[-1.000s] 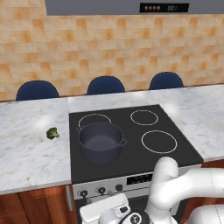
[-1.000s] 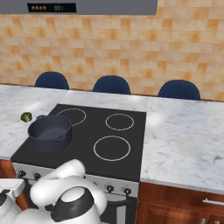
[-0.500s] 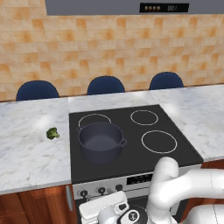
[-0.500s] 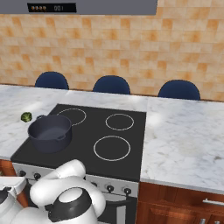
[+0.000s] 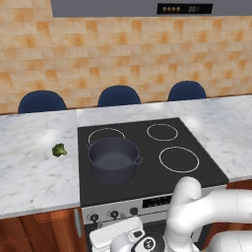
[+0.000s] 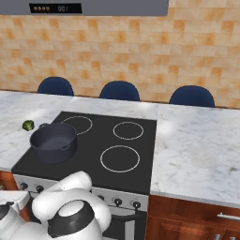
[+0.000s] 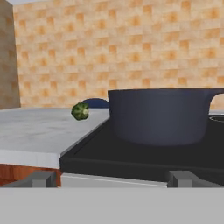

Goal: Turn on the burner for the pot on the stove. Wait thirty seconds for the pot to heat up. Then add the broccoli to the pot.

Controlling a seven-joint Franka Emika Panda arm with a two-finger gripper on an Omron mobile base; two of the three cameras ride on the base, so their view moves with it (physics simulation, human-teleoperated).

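Note:
The dark blue-grey pot [image 5: 113, 158] [image 6: 53, 141] stands on the front-left ring of the black stove [image 5: 192, 140] [image 6: 140, 136], empty and without a lid. The broccoli [image 5: 59, 149] [image 6: 28, 125] lies on the marble counter to the pot's left. My hand [image 5: 117, 235] hangs low in front of the stove's silver knob panel [image 5: 114, 214], below the pot. In the hand view the gripper [image 7: 111, 179] is open, its fingertips [image 7: 41, 179] wide apart with nothing between them. It looks level across the stove edge at the pot [image 7: 159, 114] and the broccoli [image 7: 80, 111].
Marble counter [image 5: 29, 172] [image 6: 197, 150] flanks the stove on both sides. Three blue chair backs [image 5: 119, 95] rise behind the counter before the orange tiled wall. More knobs [image 6: 126, 203] sit on the panel's right part. Wooden cabinet fronts [image 6: 187, 220] lie below.
My hand has crept slightly upward in front of the knob panel. The pot and the broccoli have not moved, and the jaws stay wide.

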